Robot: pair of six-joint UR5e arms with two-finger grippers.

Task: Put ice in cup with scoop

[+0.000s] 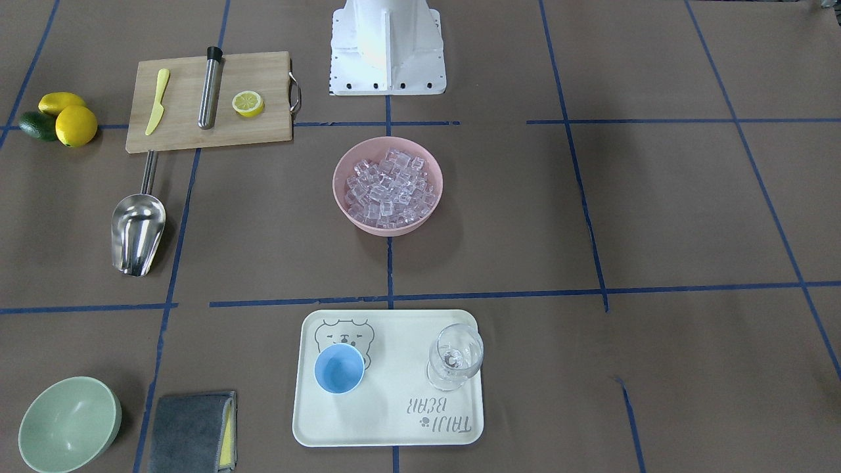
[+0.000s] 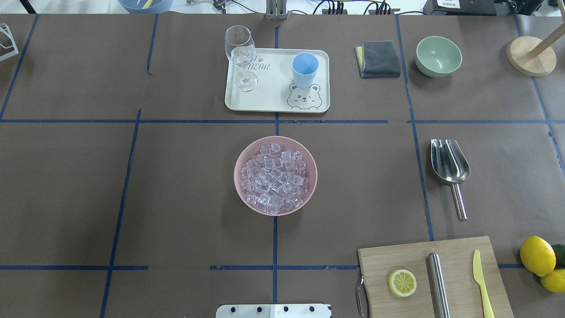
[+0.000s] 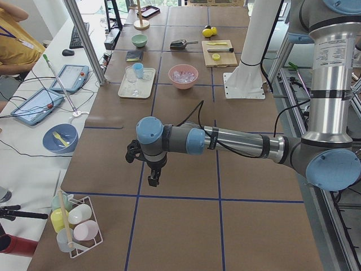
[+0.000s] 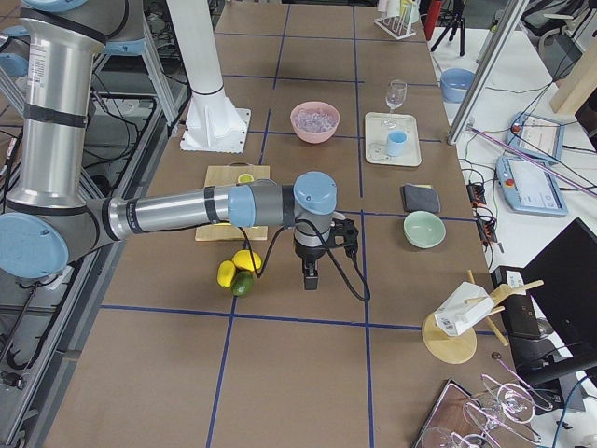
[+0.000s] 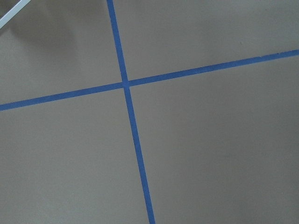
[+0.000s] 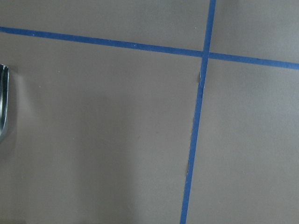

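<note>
Out past the right claw (image 4: pixel 310 278), toward the middle of the counter (image 2: pixel 176 198), a pink bowl (image 2: pixel 240 161) stands heaped with ice (image 2: pixel 274 176), well apart from that claw. Farther out from the robot than the bowl sits a cream tray (image 2: pixel 273 100). On it the light-blue cup (image 2: pixel 304 70) stands upright, mouth up, beside a printed bear. A clear stemmed glass (image 2: pixel 240 57) stands at the tray's other end, apart from the cup.

The right claw hangs pointing down over bare counter. A cluster of lemons (image 4: pixel 247 259) lies just beside it on the robot's side, and a pale green bowl (image 4: pixel 423 229) sits near it on the other side. The scoop (image 2: pixel 449 165) lies flat on the counter between the green bowl and a wooden cutting board (image 2: pixel 397 260), handle toward the board, trough facing up. In the side view the right wrist covers that spot, so how near the claw is to the scoop cannot be told.

The left claw (image 3: pixel 153 180) hangs pointing down over the counter's other end, well apart from bowl, tray and scoop. Both claws show only from the side, and whether either is parted or closed cannot be told.
</note>
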